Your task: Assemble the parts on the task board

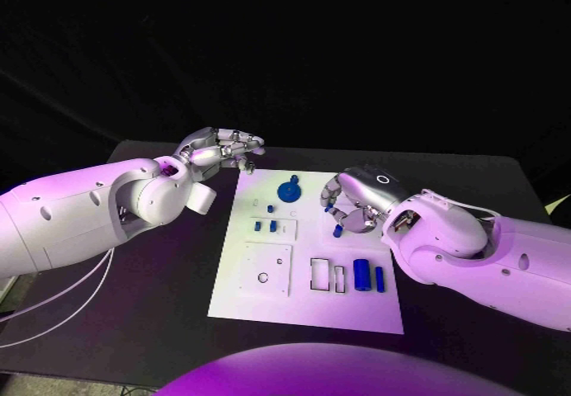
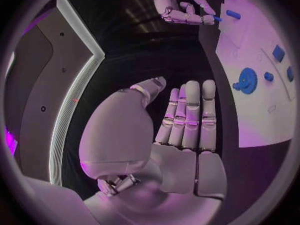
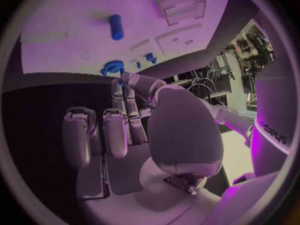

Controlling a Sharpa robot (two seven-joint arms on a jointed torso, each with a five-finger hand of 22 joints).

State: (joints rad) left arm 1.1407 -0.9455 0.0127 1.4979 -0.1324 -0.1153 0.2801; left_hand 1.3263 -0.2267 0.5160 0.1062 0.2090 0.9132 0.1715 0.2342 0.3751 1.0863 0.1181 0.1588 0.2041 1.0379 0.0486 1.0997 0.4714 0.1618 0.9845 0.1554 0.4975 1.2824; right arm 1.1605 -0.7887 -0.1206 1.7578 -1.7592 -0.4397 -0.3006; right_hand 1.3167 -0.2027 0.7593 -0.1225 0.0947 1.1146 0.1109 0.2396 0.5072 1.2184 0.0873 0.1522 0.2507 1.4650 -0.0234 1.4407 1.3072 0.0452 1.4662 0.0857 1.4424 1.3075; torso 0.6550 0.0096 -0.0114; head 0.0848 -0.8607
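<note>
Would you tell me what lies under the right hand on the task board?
Under the right hand a small blue part shows by its fingertips on the task board. Whatever sits beneath the palm is covered.

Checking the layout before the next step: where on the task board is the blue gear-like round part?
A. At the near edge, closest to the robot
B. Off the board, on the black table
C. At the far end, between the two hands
C: the head view shows the blue round part on the task board near its far end, between the left hand and the right hand.
</note>
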